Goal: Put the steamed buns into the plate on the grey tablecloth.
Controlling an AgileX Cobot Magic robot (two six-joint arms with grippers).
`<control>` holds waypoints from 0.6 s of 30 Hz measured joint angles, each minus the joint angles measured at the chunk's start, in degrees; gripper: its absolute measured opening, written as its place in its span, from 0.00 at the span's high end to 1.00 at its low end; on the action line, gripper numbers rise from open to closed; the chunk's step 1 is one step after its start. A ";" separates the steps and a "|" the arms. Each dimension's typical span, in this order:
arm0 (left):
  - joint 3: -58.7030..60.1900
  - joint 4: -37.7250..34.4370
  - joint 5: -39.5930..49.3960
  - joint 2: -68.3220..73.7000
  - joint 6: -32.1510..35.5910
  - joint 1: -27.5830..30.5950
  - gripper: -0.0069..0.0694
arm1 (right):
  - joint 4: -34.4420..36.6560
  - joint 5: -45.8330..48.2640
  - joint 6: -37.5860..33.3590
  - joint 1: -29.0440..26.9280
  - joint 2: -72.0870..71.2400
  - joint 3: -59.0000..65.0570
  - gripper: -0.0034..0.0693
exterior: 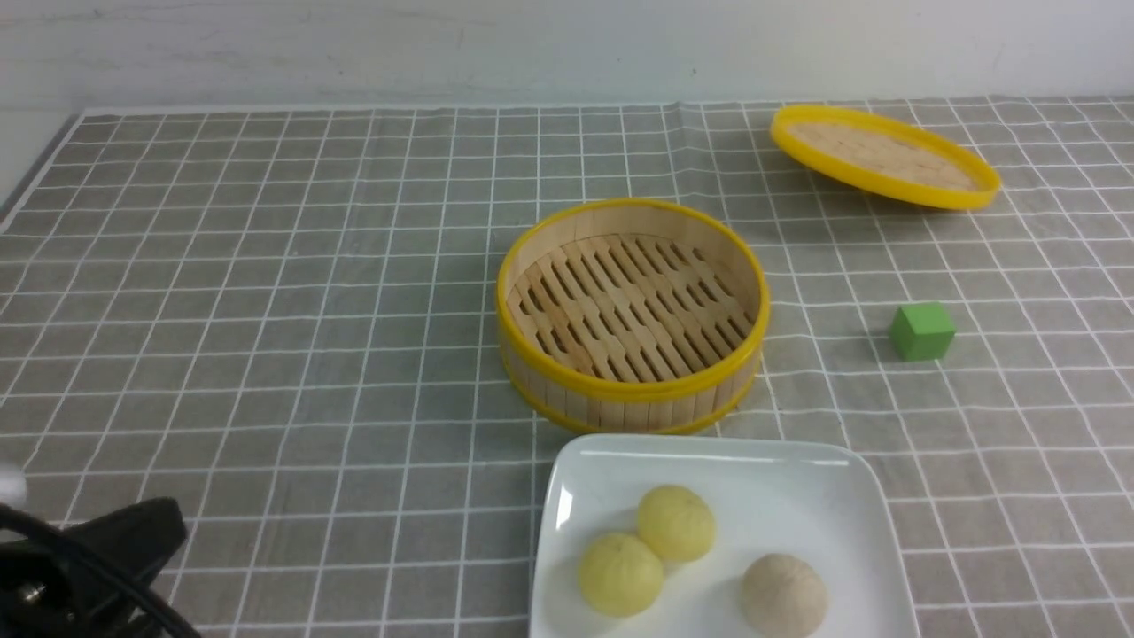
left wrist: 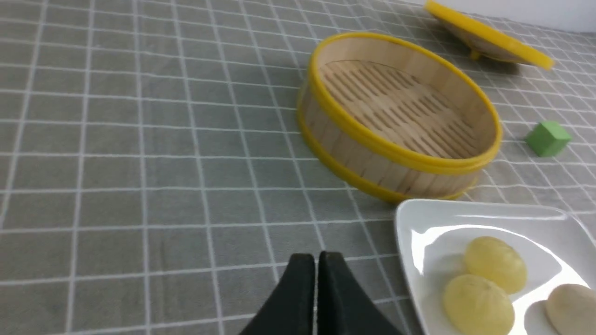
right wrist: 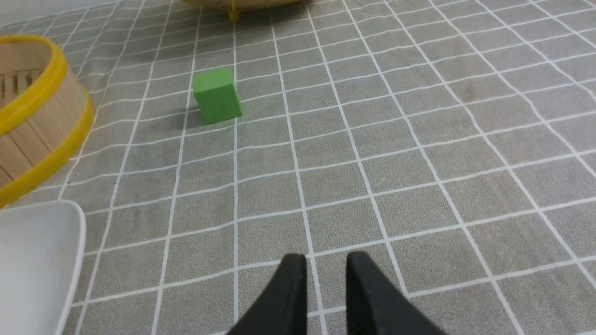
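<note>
Three steamed buns lie in the white square plate (exterior: pixel 709 449) at the front of the grey tablecloth (exterior: pixel 266 310): two pale yellow ones (exterior: pixel 676 523) (exterior: pixel 620 573) touching each other, and a whitish-beige one (exterior: pixel 783 595) apart on the right. They also show in the left wrist view (left wrist: pixel 495 264) (left wrist: pixel 478 304) (left wrist: pixel 572 304). My left gripper (left wrist: pixel 316 260) is shut and empty, well above the cloth left of the plate (left wrist: pixel 405 232). My right gripper (right wrist: pixel 326 263) is empty, with a narrow gap between its jaws, right of the plate's corner (right wrist: pixel 37 260).
An empty bamboo steamer basket (exterior: pixel 620 388) stands just behind the plate. Its yellow-rimmed lid (exterior: pixel 884 155) lies tilted at the back right. A green cube (exterior: pixel 921 330) sits right of the basket, and shows ahead of my right gripper (right wrist: pixel 216 95).
</note>
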 joint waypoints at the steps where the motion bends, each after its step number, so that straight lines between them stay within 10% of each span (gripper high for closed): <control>1: 1.46 -2.05 -1.68 -1.14 3.97 3.27 0.86 | 0.00 0.00 0.00 0.00 0.00 0.00 0.74; 9: 12.14 -16.45 -11.44 -11.58 26.50 22.66 0.85 | 0.00 0.00 0.00 0.00 0.00 0.00 0.73; 18: 19.13 -10.65 -4.51 -20.62 27.09 32.18 0.84 | 0.00 0.00 0.00 0.00 0.00 0.00 0.72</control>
